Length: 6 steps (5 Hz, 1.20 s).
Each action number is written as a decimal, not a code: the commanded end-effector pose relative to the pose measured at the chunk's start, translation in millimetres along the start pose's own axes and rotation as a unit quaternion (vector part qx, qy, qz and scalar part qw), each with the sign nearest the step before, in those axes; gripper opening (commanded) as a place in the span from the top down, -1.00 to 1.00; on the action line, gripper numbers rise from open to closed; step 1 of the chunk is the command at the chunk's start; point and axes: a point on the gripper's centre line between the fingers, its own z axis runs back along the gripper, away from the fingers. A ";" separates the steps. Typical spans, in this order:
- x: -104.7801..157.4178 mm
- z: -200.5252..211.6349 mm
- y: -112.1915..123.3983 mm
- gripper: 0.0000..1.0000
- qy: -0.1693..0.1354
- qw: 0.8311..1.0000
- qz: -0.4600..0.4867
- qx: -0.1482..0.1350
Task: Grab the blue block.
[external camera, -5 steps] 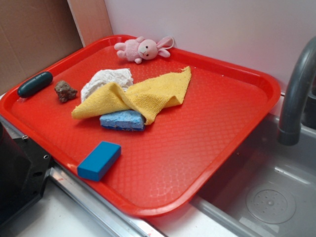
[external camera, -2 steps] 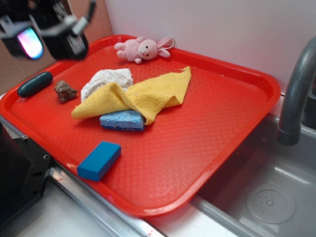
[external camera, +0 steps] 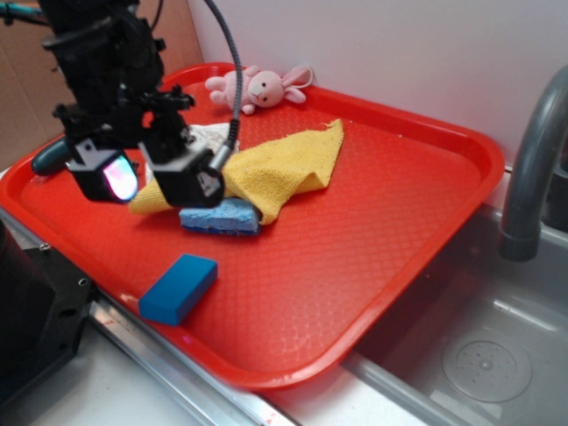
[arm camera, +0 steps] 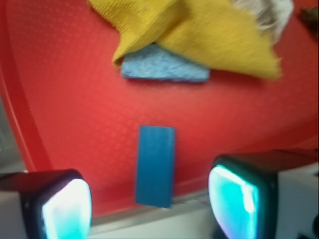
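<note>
Our jaws (external camera: 155, 177) have swung down over the red tray (external camera: 399, 231) from the far left corner, where they hung a moment ago, and a second back they were out of sight altogether. They now hover spread wide and empty above the yellow cloth (external camera: 275, 164) and the pale blue sponge (external camera: 220, 216), blocking our outside view of the white rag and the brown lump. The blue block (external camera: 178, 287) has not moved: it lies flat near the tray's front rim, below and just ahead of the jaws, apart from everything else. Seen from the wrist, the block (arm camera: 155, 166) sits between the two glowing fingertips (arm camera: 65, 209), its long side running away from us, with the sponge (arm camera: 164, 66) and cloth (arm camera: 199, 30) beyond it. We judge the approach well begun, with the opening already straddling the block's narrow width. What remains, as we read it, is a drop to tray level and a squeeze on the long side faces, keeping clear of the tray's raised rim.
</note>
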 end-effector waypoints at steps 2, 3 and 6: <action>-3.2 -61.1 -3.2 -1.00 0.068 0.997 -0.008 0.042; -6.7 -76.2 1.0 -1.00 0.078 0.995 -0.023 0.053; 9.5 -10.2 -5.4 1.00 -0.030 0.979 -0.193 0.056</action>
